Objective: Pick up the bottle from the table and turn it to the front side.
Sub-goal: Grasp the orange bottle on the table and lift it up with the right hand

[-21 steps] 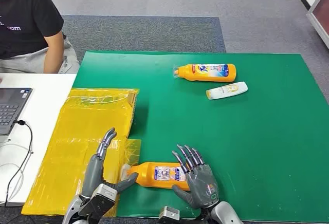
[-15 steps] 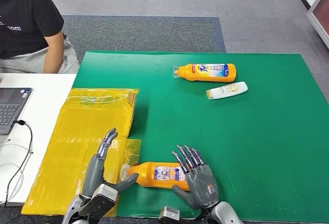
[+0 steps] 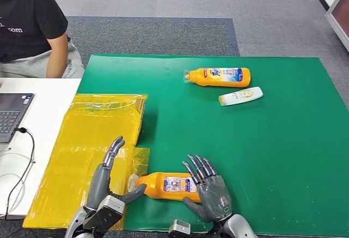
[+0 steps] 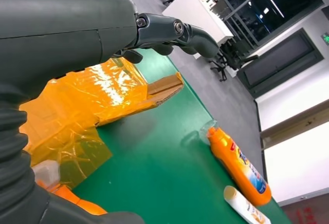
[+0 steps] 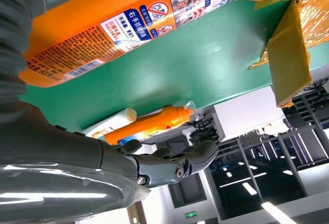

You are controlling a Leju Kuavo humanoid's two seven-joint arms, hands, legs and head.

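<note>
Nearest the robot, one orange bottle [image 3: 168, 186] lies on its side at the front edge of the green desk [image 3: 267, 156], cap toward the robot's left, its printed back label facing up. The left hand [image 3: 108, 180] sits at the cap end with fingers spread apart and raised, its thumb reaching to the bottle's neck; it holds nothing. The right hand [image 3: 208, 189] sits at the bottle's base, fingers apart and lifted over it, not clamped on it. Beside the left hand, one cardboard box wrapped in yellow tape covers the desk's left part. Farther back lie two more containers: a second orange bottle [image 3: 218, 76] and, just in front of it, one white tube [image 3: 240, 96]. At the far left one person [image 3: 29, 25] sits by one laptop [image 3: 12, 115].
</note>
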